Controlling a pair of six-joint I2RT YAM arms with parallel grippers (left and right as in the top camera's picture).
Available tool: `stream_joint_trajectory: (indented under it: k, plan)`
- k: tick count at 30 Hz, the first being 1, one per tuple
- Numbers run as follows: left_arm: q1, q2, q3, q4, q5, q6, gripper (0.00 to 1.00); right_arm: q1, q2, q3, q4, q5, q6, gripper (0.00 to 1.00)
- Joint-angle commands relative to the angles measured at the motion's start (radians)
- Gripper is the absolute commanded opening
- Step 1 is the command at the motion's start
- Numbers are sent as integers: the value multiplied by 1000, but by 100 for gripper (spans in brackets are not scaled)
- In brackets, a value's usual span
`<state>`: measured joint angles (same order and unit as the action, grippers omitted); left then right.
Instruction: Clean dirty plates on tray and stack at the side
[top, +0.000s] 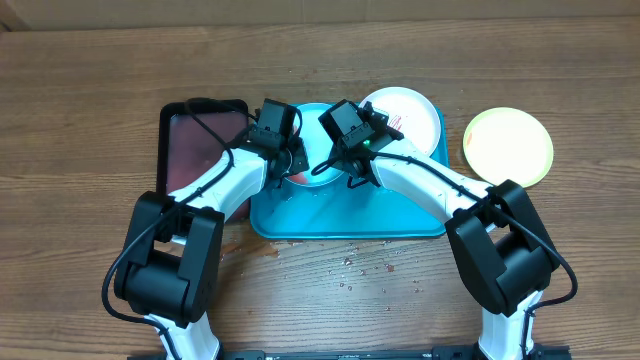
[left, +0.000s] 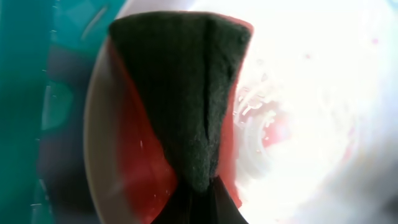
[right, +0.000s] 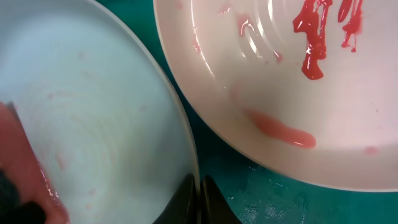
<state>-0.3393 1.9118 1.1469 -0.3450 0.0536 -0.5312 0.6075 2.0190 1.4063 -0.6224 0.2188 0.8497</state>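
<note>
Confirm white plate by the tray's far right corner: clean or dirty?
Dirty: the white plate shows red drips and a pink smear in the right wrist view.

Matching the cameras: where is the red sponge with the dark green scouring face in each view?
Overhead: the red sponge barely shows beneath the left gripper.
Left wrist: centre, green face toward camera.
Right wrist: bottom-left corner, on the pale mint round plate.
Shared landmark: the turquoise plastic tray.

Both the mint plate (right: 93, 118) and the smeared white plate (right: 280, 81) run off the right wrist frame, while a dark sponge (left: 180, 93) hides much of the mint plate in the glare-washed left wrist view
</note>
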Motion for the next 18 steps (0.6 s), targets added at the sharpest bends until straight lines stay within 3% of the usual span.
stream_joint_trajectory:
  k: [1,11,18]
  plan:
    - [-23,42,-5,-16,158,31,4,14,-4,6,15,-37,-16,4]
    - [-23,42,-5,7,182,49,4,14,-4,6,16,-37,-16,4]
    - [-23,42,-5,-29,-29,55,4,14,-4,6,15,-37,-16,4]
